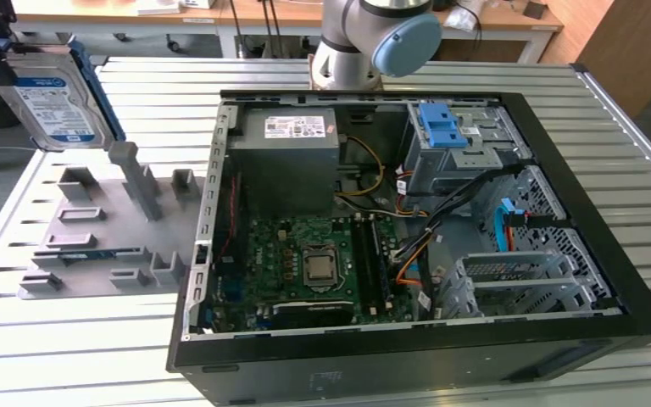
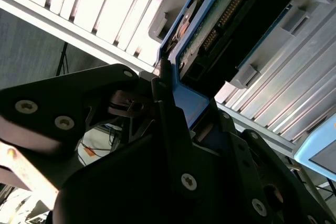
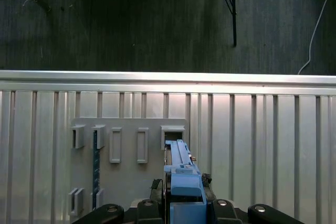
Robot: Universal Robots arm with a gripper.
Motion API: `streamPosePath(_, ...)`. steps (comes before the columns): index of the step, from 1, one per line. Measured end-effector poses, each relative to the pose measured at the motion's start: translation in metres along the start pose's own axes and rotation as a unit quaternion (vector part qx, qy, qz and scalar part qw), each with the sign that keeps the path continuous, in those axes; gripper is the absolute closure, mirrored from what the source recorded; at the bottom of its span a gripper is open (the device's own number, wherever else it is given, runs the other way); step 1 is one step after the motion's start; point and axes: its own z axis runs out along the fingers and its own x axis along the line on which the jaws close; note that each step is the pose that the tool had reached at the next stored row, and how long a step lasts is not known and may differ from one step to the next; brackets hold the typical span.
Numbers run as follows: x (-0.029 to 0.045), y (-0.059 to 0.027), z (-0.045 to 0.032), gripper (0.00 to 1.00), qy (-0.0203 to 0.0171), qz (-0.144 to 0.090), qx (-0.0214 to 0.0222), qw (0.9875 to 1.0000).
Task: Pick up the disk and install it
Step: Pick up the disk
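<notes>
The disk (image 1: 57, 100), silver with a white-and-blue label and a blue carrier frame, hangs upright in the air at the exterior view's far left, above the back of the grey holder fixture (image 1: 99, 229). My gripper (image 1: 3, 51) is shut on its upper edge. In the first wrist view the blue frame of the disk (image 3: 181, 174) runs edge-on between the fingers of the gripper (image 3: 184, 203), over the fixture (image 3: 126, 156). The second wrist view shows the gripper (image 2: 176, 108) clamped on the blue frame, with the disk (image 2: 220, 19) showing its green circuit board.
The open computer case (image 1: 207, 254) lies on the slatted metal table (image 1: 65, 339). Inside it are a grey power-supply box (image 1: 286, 140), the motherboard (image 1: 308, 254) and a grey cage with a blue latch (image 1: 444, 127). The arm's base (image 1: 371, 42) stands behind the case.
</notes>
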Motion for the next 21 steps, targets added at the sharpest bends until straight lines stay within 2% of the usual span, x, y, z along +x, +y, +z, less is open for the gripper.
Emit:
streamPosePath(10, 0.0, 0.0, -0.0008, 0.64, 0.0, 0.0, -0.0001, 1.0)
streamPosePath(21, -0.0001, 0.0001, -0.0051, 0.64, 0.0, 0.0, 0.0, 1.0)
